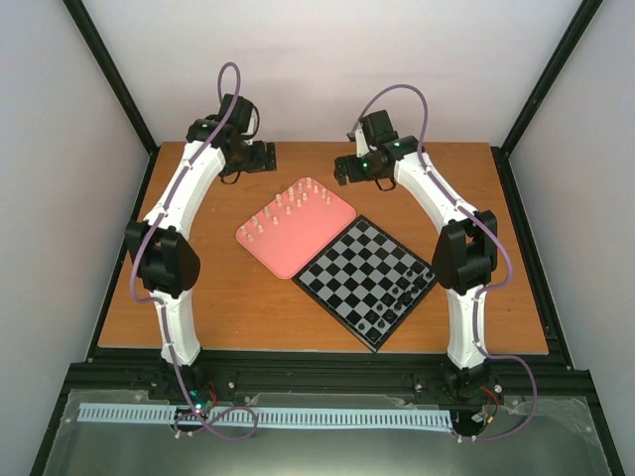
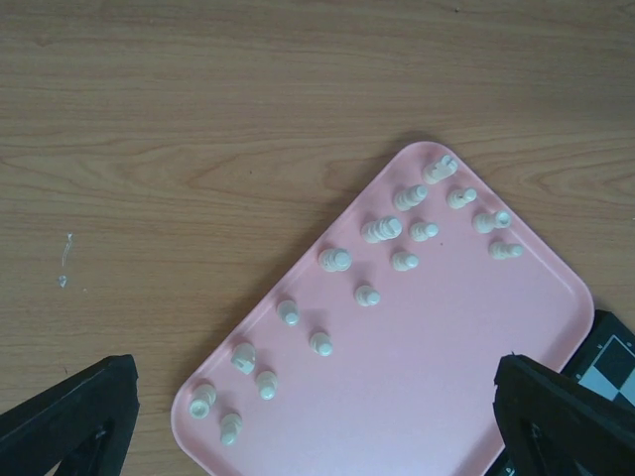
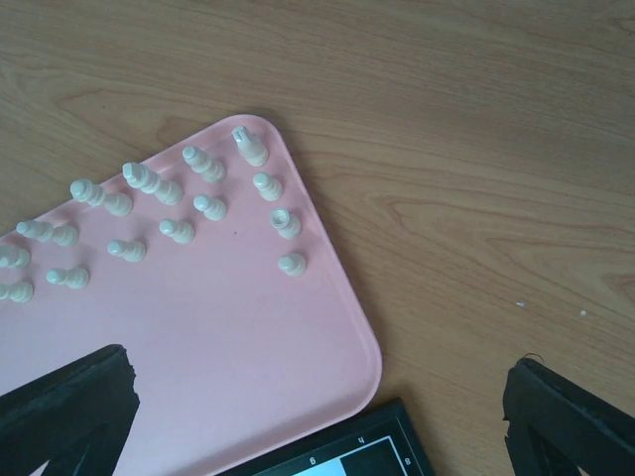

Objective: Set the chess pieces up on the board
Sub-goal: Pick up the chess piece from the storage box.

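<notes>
Several cream chess pieces (image 1: 293,203) stand on the far half of a pink tray (image 1: 288,248), left of the board (image 1: 365,281). The black and grey board holds only small black pieces (image 1: 397,300) along its near right side. My left gripper (image 1: 260,156) is open and empty, hovering beyond the tray's far left edge. Its wrist view shows the cream pieces (image 2: 337,260) on the tray (image 2: 446,377) between its spread fingers (image 2: 69,416). My right gripper (image 1: 342,171) is open and empty above the tray's far right corner. Its wrist view shows the cream pieces (image 3: 179,230), the tray (image 3: 218,347) and a board corner (image 3: 367,451).
The wooden table (image 1: 476,198) is fenced by a black frame, with grey walls on three sides. A corner of the board shows at the right edge of the left wrist view (image 2: 615,362). A small speck of debris (image 2: 64,268) lies on the wood left of the tray.
</notes>
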You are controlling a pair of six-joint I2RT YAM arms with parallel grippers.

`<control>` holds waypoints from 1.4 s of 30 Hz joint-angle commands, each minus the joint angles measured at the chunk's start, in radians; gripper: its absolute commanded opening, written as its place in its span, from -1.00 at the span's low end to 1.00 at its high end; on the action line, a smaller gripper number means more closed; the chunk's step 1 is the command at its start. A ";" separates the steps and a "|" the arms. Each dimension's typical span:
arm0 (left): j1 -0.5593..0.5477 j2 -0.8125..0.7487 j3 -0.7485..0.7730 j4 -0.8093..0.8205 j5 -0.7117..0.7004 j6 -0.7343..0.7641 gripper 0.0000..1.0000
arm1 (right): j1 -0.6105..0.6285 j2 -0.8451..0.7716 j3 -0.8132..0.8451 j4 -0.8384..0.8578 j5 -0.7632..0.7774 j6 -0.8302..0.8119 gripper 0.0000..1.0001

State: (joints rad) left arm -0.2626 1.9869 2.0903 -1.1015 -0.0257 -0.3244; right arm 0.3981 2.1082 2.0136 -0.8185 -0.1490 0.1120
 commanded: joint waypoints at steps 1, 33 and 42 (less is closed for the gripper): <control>0.000 0.017 0.042 -0.019 -0.031 0.018 1.00 | -0.005 -0.014 0.030 0.011 0.033 -0.018 1.00; 0.002 -0.039 -0.083 -0.038 -0.009 0.005 1.00 | 0.027 0.182 0.158 0.019 -0.126 -0.050 -0.10; 0.051 -0.076 -0.206 0.005 0.046 -0.011 1.00 | 0.063 0.332 0.311 -0.033 -0.113 -0.038 -0.26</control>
State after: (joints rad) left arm -0.2352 1.9606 1.9053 -1.1210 -0.0059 -0.3214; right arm 0.4484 2.4035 2.2601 -0.8268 -0.2527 0.0711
